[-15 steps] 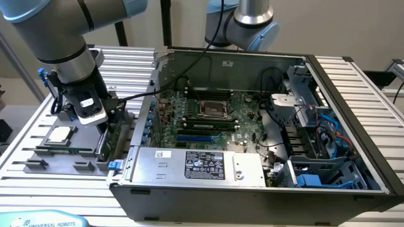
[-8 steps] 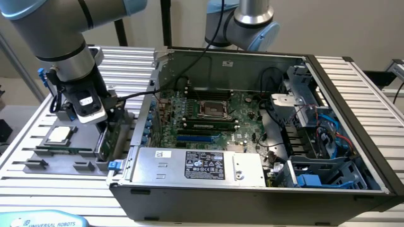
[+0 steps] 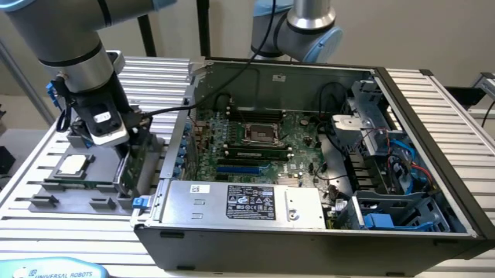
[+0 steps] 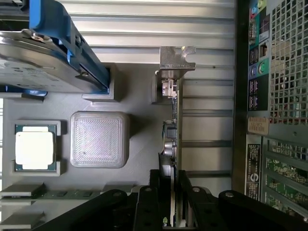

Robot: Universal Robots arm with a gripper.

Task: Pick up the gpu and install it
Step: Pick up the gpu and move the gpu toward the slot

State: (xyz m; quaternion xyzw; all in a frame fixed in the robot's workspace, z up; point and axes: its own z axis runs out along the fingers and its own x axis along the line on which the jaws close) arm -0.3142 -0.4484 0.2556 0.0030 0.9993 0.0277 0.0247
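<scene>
Right, the gripper [image 4: 172, 192] was clenched on the gpu [image 4: 176, 126], the card standing on edge at the grey tray [image 3: 46, 202], just beside the case [image 3: 309, 246].

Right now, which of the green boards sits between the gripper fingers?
The gpu, standing on edge beside the case; the motherboard lies flat inside it.

My ribbed aluminium table [image 3: 433, 110], grey fixture tray [image 3: 77, 200] on it at the exterior view's left, open computer case [image 3: 309, 243] just beside the tray, blue Universal Robots-labelled part [image 3: 54, 269] at the lower left edge.
</scene>
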